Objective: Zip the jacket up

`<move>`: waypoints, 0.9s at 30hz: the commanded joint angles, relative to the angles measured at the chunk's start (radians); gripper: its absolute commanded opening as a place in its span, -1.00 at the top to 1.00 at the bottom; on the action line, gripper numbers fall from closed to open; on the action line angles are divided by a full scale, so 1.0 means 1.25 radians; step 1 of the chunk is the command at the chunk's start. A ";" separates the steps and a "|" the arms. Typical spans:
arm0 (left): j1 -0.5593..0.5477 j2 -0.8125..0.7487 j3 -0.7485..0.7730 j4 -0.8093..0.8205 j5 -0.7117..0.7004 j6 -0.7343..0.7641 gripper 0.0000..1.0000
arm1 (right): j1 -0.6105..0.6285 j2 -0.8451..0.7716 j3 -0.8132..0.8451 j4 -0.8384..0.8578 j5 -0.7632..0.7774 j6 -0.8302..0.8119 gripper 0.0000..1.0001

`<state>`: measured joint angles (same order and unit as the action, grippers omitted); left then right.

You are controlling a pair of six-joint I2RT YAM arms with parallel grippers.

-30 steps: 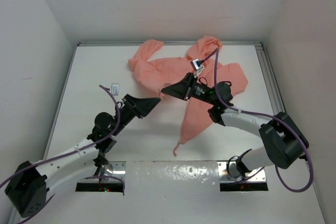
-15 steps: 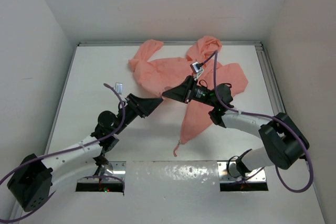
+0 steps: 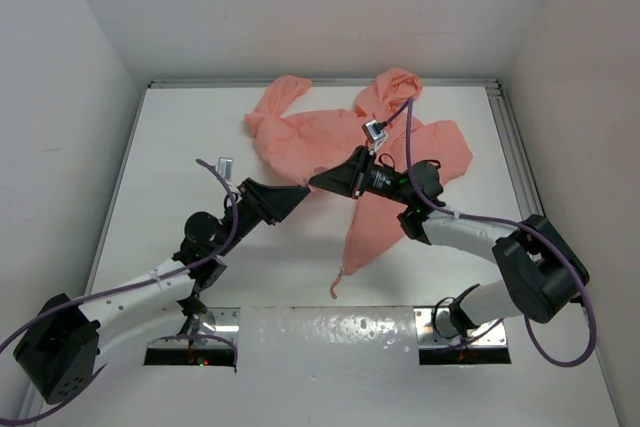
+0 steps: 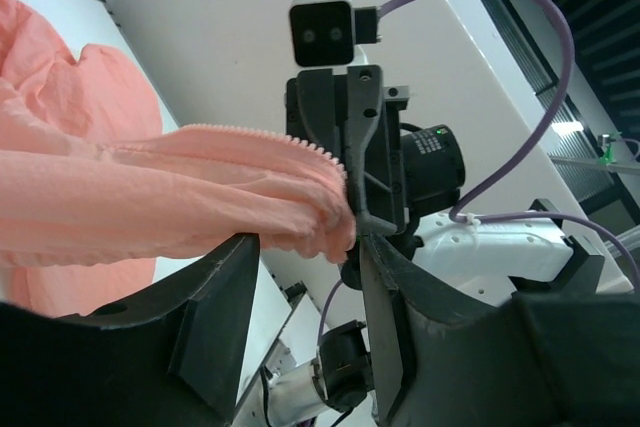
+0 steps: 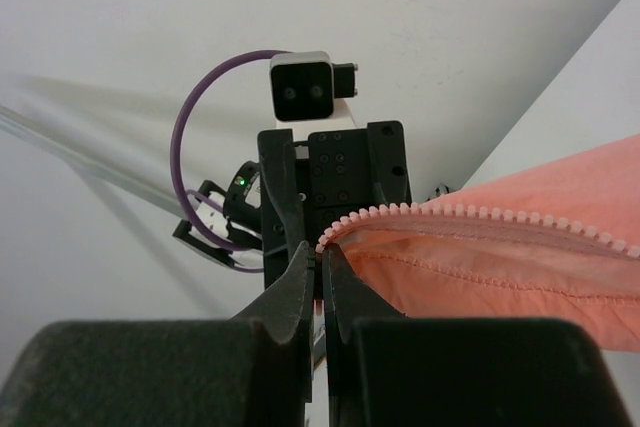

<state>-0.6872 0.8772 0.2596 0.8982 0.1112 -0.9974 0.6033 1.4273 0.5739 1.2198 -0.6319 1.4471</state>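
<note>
The salmon-pink jacket lies crumpled at the back middle of the white table, and one front panel trails toward the near edge. My right gripper is shut on the jacket's zipper edge and holds it lifted. In the right wrist view the fingers pinch the end of the row of pink teeth. My left gripper faces it tip to tip. Its jaws stand open, with the bunched fabric end between the fingertips.
White walls enclose the table on three sides. A metal rail runs along the right and back edges. A thin strip of the jacket hangs toward the base plates at the near edge.
My left gripper has moved slightly toward the right gripper and the held fabric edge. The right gripper has stayed shut on the zipper edge and barely moved.
</note>
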 commanded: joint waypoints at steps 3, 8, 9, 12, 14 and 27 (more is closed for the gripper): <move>0.009 -0.033 0.016 0.037 0.007 0.030 0.10 | -0.002 -0.008 0.010 0.023 -0.001 -0.021 1.00; 0.009 0.001 0.040 0.044 0.023 0.035 0.09 | 0.000 -0.005 0.012 0.032 -0.005 -0.013 1.00; 0.009 0.006 0.041 0.048 0.026 0.031 0.09 | 0.000 -0.004 0.012 0.032 -0.006 -0.013 1.00; 0.009 0.026 0.046 0.071 0.030 0.026 0.18 | 0.000 -0.007 0.008 0.032 -0.007 -0.012 1.00; 0.009 0.030 0.051 0.071 0.031 0.027 0.22 | 0.000 -0.009 0.005 0.023 -0.006 -0.014 1.00; 0.009 0.016 0.062 0.039 0.020 0.041 1.00 | 0.001 -0.004 -0.003 0.004 0.005 -0.030 1.00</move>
<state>-0.6868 0.9157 0.2909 0.9199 0.1387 -0.9665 0.6014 1.4277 0.5709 1.1934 -0.6201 1.4349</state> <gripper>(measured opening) 0.027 0.009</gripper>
